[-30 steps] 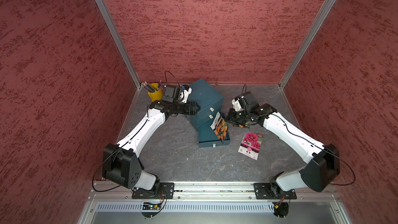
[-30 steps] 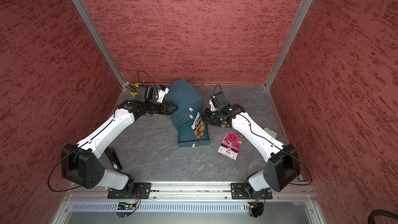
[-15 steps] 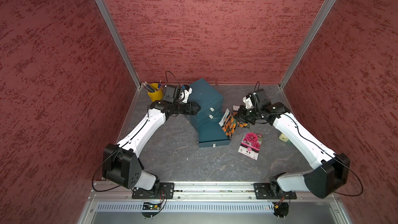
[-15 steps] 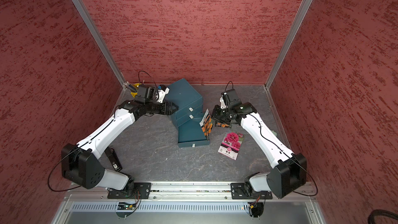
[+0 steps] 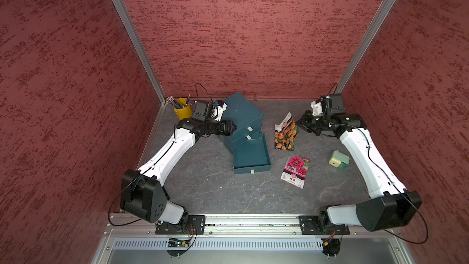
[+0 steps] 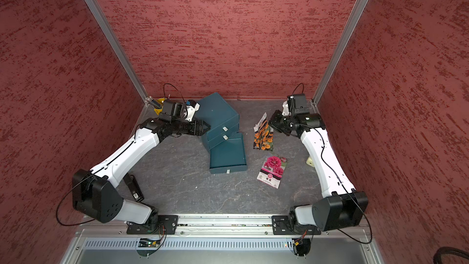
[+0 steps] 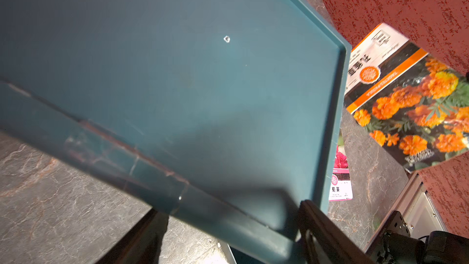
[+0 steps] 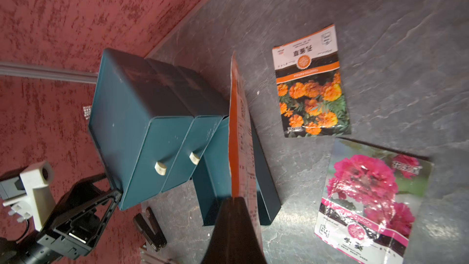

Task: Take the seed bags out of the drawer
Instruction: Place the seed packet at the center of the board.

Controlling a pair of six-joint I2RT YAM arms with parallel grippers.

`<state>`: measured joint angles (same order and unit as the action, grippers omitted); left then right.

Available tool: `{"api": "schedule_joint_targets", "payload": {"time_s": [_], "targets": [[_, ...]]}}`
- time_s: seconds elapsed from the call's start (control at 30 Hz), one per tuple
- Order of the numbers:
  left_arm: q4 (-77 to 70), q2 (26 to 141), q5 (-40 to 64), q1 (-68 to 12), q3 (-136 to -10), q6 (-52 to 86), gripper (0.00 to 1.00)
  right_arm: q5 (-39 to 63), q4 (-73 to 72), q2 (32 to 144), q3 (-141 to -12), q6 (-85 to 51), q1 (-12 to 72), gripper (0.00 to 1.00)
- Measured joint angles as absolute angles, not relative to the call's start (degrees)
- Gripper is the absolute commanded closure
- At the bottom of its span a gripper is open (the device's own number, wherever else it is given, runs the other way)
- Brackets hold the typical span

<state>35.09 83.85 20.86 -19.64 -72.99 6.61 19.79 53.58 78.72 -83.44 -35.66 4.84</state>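
The right tool (image 5: pixel 300 123), pinched on an orange bag (image 8: pixel 239 128), has swung it right, clear of the now-empty drawer (image 5: pixel 250 152). The other orange bag (image 8: pixel 312 92) and the pink bag (image 5: pixel 295 171) lie on the bench (image 5: pixel 203 186), so probably only a set-down remains. The left tool (image 5: pixel 232 126) clamps the cabinet (image 5: pixel 241 113).

Two arms, alike: white shells on the long links, black housings at the joints. The left arm (image 5: pixel 167 153) has a big black shoulder block with small round holes; the right arm (image 5: pixel 365 158) has the same boxy shoulder. Thin black cables loop from each base and along the links. Black base plates with screws sit on a silver rail (image 5: pixel 253 220). Each wrist carries a black-and-white camera
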Motion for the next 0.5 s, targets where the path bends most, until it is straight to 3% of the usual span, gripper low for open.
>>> {"api": "schedule_joint_targets", "payload": {"time_s": [0.5], "targets": [[35.1,83.3,20.4,-19.9,-72.6,6.6,0.16,12.5,43.0,86.8,-80.8,-36.7,-6.4,1.0]]}}
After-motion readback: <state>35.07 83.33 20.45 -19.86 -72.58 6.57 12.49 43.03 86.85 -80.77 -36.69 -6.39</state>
